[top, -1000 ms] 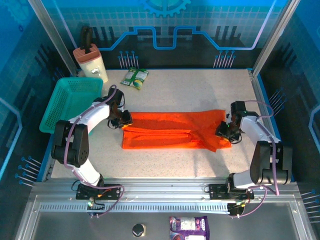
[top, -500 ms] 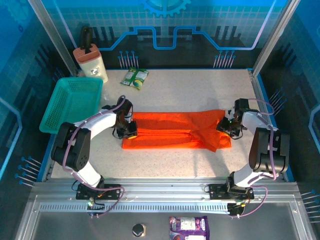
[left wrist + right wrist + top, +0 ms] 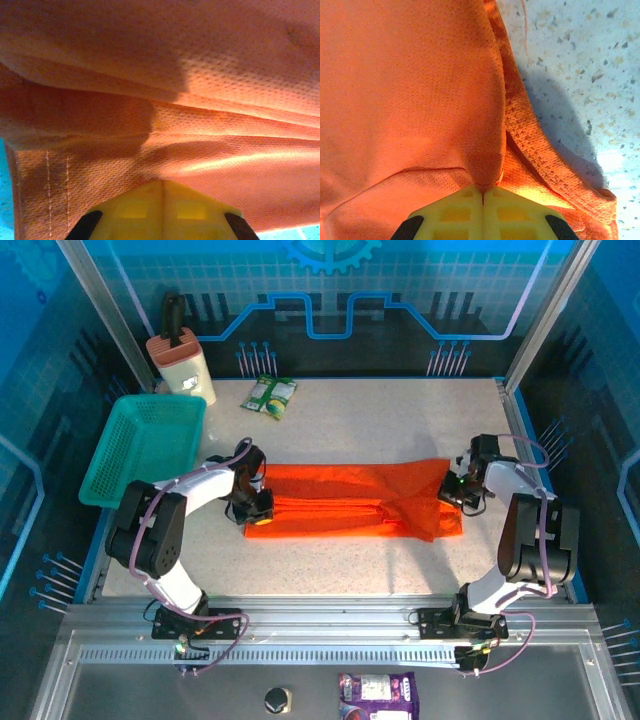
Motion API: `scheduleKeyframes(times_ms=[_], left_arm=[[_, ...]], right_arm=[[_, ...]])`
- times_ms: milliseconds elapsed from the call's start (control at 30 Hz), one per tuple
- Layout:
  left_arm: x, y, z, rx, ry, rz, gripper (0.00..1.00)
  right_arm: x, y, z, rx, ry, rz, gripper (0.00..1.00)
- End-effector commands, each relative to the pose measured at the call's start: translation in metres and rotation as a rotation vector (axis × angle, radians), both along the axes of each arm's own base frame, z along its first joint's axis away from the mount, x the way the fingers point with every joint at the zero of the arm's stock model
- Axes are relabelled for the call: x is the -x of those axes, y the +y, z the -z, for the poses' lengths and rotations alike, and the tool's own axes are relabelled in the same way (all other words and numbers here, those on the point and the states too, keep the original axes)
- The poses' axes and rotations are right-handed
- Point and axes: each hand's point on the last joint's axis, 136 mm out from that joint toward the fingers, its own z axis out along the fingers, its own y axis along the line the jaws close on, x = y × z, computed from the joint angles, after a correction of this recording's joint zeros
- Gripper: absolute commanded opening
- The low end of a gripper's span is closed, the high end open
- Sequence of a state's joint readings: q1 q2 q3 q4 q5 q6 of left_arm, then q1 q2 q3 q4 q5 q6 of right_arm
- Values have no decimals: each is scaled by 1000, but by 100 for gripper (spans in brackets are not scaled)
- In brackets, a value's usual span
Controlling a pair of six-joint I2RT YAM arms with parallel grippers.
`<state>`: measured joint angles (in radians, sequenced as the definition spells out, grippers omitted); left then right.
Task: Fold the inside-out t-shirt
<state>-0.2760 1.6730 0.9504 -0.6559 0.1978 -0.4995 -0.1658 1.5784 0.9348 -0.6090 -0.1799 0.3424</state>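
The wrinkly bright orange-red cloth t-shirt (image 3: 350, 502) lies in a long strip mid-table. The left gripper (image 3: 258, 514) is clamped tight on its left end, and the right gripper (image 3: 450, 490) is pinching the right end.

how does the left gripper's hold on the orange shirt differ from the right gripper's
The left gripper pinches the t-shirt at its left end, the right gripper at its right end. Beside the left gripper's bite runs a stitched hem; beside the right gripper's, a rolled fold edge and bare table. Both are shut on the cloth, yellow fingertips pressed together.
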Motion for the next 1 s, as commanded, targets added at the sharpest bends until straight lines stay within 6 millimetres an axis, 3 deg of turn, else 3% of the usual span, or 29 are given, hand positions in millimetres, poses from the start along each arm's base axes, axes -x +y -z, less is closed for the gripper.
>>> scheduleKeyframes(times_ms=[0, 367, 533, 667, 800, 967], left_arm=[[7, 5, 10, -27, 39, -17, 4], [11, 7, 14, -36, 54, -22, 4], [7, 4, 8, -25, 40, -22, 4], [-7, -2, -18, 9, -28, -28, 7], [-25, -2, -49, 10, -109, -32, 8], [-55, 13, -78, -36, -204, -54, 12]], right_arm=[[-9, -15, -21, 50, -41, 9, 0], [-23, -34, -8, 97, 6, 17, 0], [-23, -36, -17, 118, 5, 19, 20], [-19, -27, -41, 147, -23, 1, 34], [-22, 11, -60, 113, -67, -77, 34], [-25, 97, -61, -100, -50, -271, 33]])
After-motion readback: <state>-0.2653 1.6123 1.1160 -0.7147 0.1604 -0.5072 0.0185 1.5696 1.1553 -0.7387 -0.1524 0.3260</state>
